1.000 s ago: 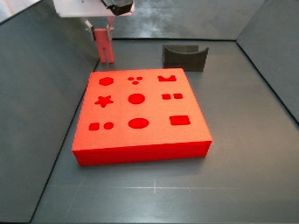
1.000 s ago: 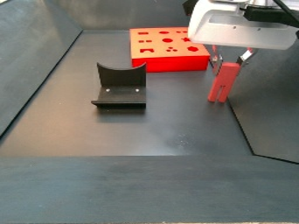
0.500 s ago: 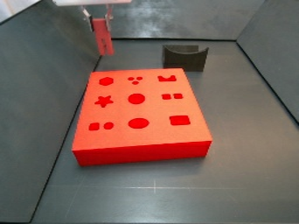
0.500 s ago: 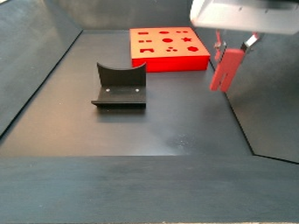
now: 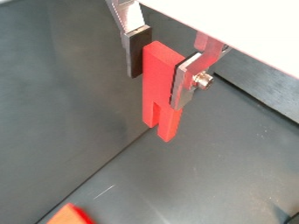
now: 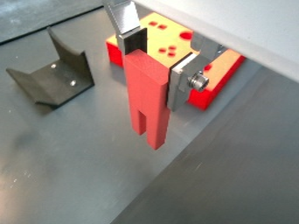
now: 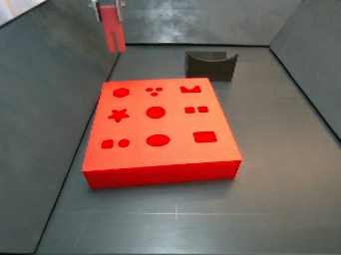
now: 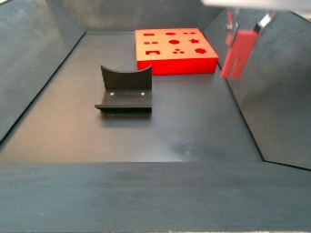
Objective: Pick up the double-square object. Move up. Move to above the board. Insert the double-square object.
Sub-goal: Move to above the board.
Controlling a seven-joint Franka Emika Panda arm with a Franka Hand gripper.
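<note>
The gripper (image 5: 156, 59) is up high, near the top edge of both side views, so only a bit of it shows there. In both wrist views its two flat silver fingers (image 6: 128, 35) press on the bar (image 6: 147, 98) from both sides. The claw is closed on the bar, holding its upper end.

The bar is slim and pinkish-red, and it hangs straight down from the fingers. Its lower end is split by a slot into two short legs (you can see this best in a wrist view (image 5: 163, 94)). It is off the floor, with nothing under it but grey floor.

In a side view the bar (image 7: 112, 31) hangs behind the back left corner of the board (image 7: 160, 129), well apart from it. In a side view from another spot the bar (image 8: 239, 52) hangs just beside the board (image 8: 177, 50), near the side wall, not over it.

The board is a big bright red slab lying flat on the floor. Its top has cut-outs: circles, a star, squares and a rectangle.

The dark fixture (image 8: 124, 89) stands on the floor, apart from the board and far from the bar.
</note>
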